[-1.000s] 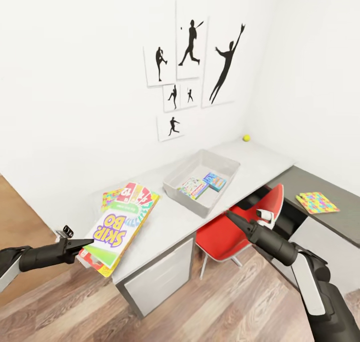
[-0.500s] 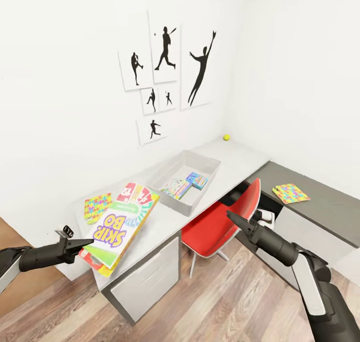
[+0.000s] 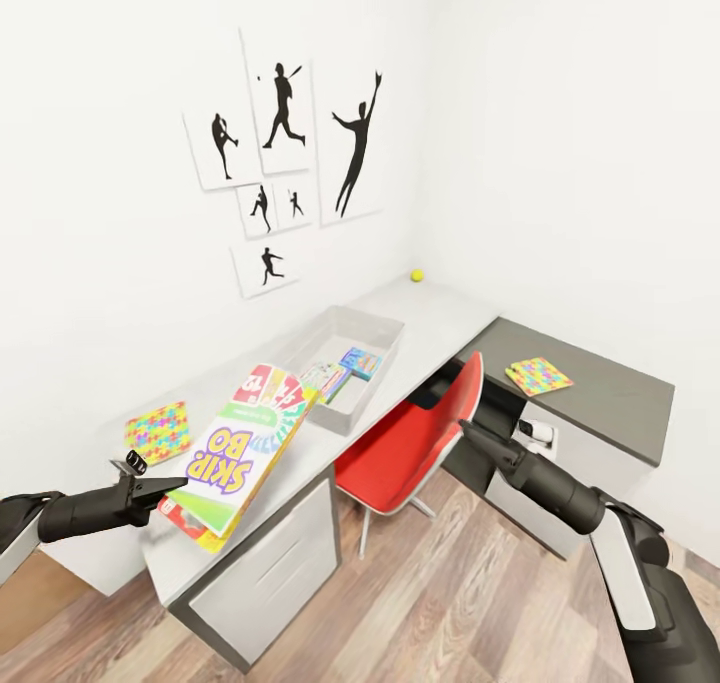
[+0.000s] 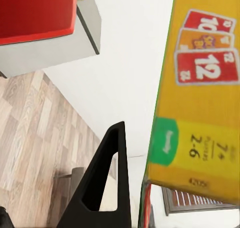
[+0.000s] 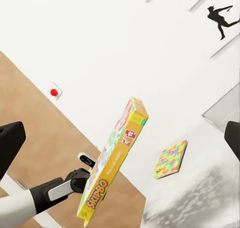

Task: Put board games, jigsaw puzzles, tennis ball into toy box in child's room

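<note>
My left gripper (image 3: 176, 485) is shut on the lower edge of a yellow Skip-Bo board game (image 3: 240, 451), held tilted above the table's (image 3: 300, 453) near end. The right wrist view shows that board game (image 5: 112, 163) edge-on in the left gripper (image 5: 84, 182). The pale grey toy box (image 3: 372, 321) stands mid-table with two board games (image 3: 345, 371) lying inside. One jigsaw puzzle (image 3: 158, 431) lies at the table's left end, another (image 3: 538, 375) on the dark desk section. The tennis ball (image 3: 416, 275) sits in the far corner. My right gripper (image 3: 464, 427) hangs open and empty beside the chair.
A red chair (image 3: 410, 443) is pushed under the table between the toy box and the dark desk (image 3: 620, 403). White walls close the corner, with black silhouette prints (image 3: 285, 153) above the table. Wood plank floor (image 3: 440, 603) lies in front.
The whole picture has slid left: the camera has moved, bringing more of the dark desk and the left jigsaw puzzle into view. The left gripper still holds the board game the same way.
</note>
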Available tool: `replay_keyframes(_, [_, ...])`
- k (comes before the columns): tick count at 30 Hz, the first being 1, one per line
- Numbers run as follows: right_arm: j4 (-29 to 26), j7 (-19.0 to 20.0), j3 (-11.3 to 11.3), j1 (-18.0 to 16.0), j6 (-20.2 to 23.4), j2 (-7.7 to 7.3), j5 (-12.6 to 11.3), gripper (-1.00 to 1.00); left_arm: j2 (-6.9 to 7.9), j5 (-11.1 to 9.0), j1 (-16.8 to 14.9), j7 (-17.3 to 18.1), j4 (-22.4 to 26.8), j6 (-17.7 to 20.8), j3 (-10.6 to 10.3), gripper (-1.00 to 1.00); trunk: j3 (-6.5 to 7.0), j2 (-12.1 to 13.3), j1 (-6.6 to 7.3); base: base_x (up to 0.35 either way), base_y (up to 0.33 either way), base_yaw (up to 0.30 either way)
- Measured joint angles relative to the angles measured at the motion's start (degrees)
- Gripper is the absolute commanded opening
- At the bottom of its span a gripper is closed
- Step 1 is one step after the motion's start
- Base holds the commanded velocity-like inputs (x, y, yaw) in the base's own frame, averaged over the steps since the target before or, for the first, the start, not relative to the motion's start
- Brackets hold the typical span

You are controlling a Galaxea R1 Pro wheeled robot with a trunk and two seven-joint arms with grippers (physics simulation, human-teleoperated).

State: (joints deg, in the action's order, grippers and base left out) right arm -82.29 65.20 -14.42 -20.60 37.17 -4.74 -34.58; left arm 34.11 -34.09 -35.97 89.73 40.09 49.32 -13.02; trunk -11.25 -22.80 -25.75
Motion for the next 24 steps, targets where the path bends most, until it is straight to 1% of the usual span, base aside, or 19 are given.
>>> replay_keyframes(6, [0.01,0.14,-0.07,0.00,-0.06,0.00,0.11,1.00,0.00,0.00,0.00,0.00,0.00,0.00,0.00,-1.00,0.37,0.00,0.00,0.000,0.000,-0.227])
replay_keyframes(9, [0.01,0.15,-0.07,0.00,-0.06,0.00,0.12,1.00,-0.02,0.01,0.00,0.00,0.00,0.00,-0.03,-1.00,0.48,0.01,0.00,0.000,0.000,-0.137])
replay_keyframes(24, [0.02,0.19,-0.07,0.00,-0.74,0.01,0.18,1.00,-0.08,0.00,0.01,0.01,0.01,-0.76,0.02,-1.00,0.76,0.00,0.00,0.000,0.000,-0.026])
